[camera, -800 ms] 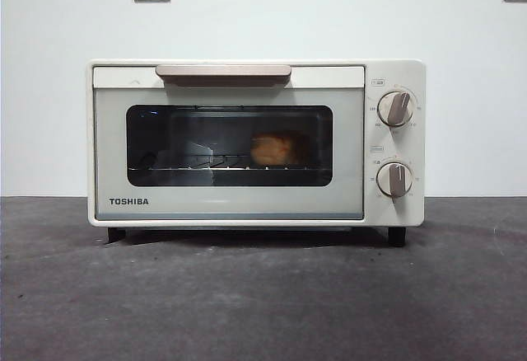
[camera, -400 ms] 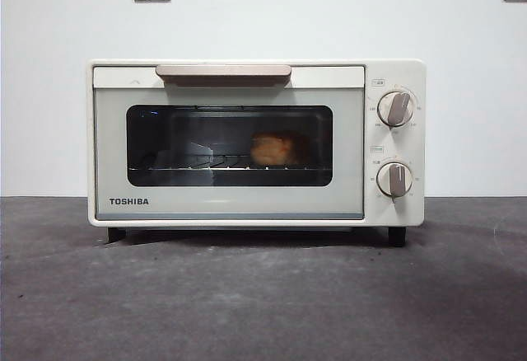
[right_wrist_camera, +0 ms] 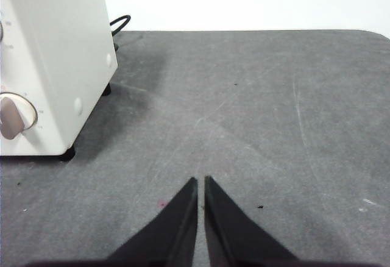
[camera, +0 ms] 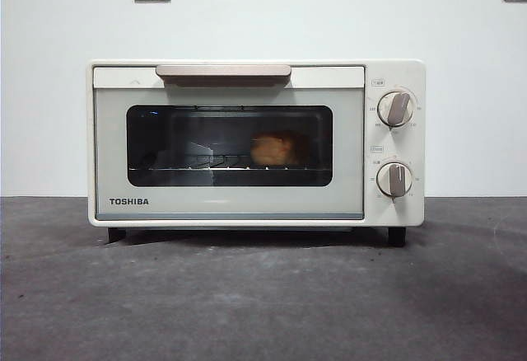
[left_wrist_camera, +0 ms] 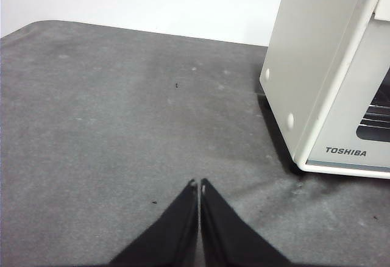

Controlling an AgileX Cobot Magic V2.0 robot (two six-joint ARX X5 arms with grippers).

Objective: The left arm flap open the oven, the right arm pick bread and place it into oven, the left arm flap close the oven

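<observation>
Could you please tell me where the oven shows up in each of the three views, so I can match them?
Front view: the oven fills the centre, door shut, bread behind the glass.
Left wrist view: its side and door corner stand at the right edge.
Right wrist view: its knob side stands at the left edge.
Shared landmark: the grey table.
</observation>
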